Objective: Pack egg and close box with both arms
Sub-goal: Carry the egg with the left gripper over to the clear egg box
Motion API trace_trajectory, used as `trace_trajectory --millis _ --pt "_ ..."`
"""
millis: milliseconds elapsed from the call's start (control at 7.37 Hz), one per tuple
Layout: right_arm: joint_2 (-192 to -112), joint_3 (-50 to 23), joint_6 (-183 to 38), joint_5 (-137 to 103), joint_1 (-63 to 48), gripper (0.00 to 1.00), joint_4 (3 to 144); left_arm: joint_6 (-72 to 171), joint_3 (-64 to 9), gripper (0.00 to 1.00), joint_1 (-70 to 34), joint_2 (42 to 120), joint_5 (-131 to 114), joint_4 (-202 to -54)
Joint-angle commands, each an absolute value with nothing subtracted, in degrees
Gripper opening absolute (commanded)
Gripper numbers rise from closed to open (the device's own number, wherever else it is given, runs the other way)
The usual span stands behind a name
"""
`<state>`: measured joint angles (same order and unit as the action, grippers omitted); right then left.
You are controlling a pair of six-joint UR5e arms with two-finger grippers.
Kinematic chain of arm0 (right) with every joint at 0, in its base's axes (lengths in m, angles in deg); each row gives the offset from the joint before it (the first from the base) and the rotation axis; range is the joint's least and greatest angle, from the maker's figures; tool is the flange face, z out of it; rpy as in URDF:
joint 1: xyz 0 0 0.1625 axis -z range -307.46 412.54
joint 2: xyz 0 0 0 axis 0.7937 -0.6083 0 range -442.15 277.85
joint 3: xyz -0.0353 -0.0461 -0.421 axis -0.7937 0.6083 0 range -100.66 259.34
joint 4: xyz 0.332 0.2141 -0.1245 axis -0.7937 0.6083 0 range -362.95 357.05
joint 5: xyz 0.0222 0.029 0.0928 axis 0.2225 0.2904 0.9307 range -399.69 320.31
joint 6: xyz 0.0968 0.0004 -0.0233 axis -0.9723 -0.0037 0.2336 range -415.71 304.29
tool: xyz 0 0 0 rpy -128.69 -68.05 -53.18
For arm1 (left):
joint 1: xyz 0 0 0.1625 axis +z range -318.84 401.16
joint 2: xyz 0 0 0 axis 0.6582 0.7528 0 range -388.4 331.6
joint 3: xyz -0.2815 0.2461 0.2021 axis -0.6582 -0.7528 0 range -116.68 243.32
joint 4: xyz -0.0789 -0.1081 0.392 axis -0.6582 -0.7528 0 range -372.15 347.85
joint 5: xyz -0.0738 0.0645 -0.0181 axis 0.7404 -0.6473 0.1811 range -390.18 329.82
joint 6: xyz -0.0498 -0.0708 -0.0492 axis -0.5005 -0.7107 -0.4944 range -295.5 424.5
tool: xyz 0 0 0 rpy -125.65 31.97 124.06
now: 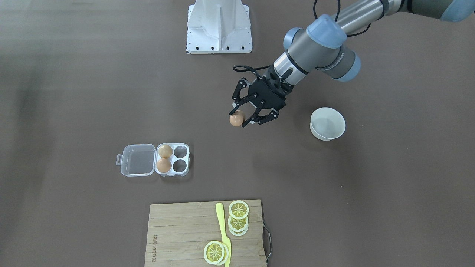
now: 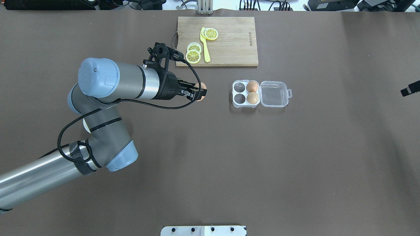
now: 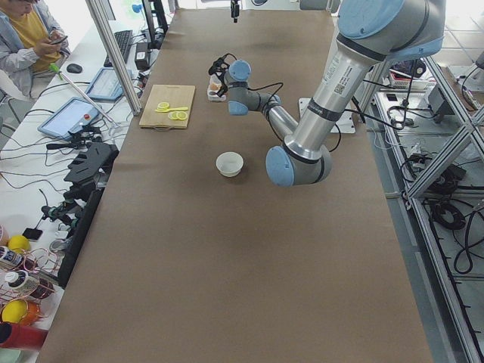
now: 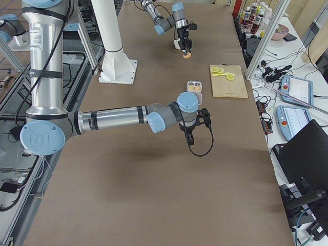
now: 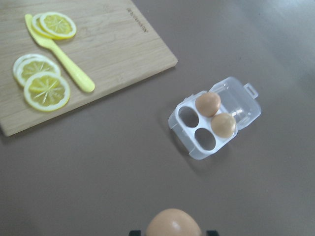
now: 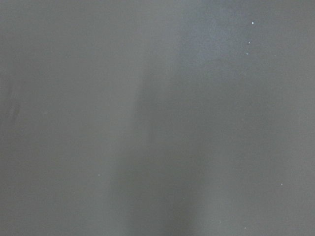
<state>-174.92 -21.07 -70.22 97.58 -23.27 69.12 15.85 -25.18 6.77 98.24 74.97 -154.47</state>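
My left gripper [image 1: 240, 118] is shut on the orange-brown egg [image 1: 236, 119] and holds it above the table, between the white bowl and the box. The egg also shows in the overhead view [image 2: 202, 91] and at the bottom of the left wrist view [image 5: 173, 223]. The clear box [image 1: 172, 159] lies open with its lid [image 1: 138, 160] flat beside it. Two eggs [image 1: 164, 158] fill the cells next to the lid, and the two outer cells [image 1: 180, 158] are empty. My right gripper [image 2: 408, 89] shows as a black tip at the overhead view's right edge; it is empty, but I cannot tell whether it is open or closed.
An empty white bowl [image 1: 328, 124] stands beside the left arm. A wooden cutting board [image 1: 178, 237] with lemon slices [image 1: 238, 218] and a yellow knife [image 1: 223, 231] lies at the table's far edge. The robot's white base [image 1: 219, 26] is opposite.
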Motion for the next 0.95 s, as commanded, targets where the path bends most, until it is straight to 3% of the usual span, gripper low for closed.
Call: trace_trajectory --millis 0,814 --pt "-174.9 -20.9 -70.3 97.1 -23.2 0.99 69.1 14.7 -23.7 0.0 9.9 100.9 69.8 -155.0" --pt "-174.5 -20.9 -71.2 97.6 -23.4 0.99 69.1 33.8 -21.8 0.0 21.3 103.3 42.8 -157.2"
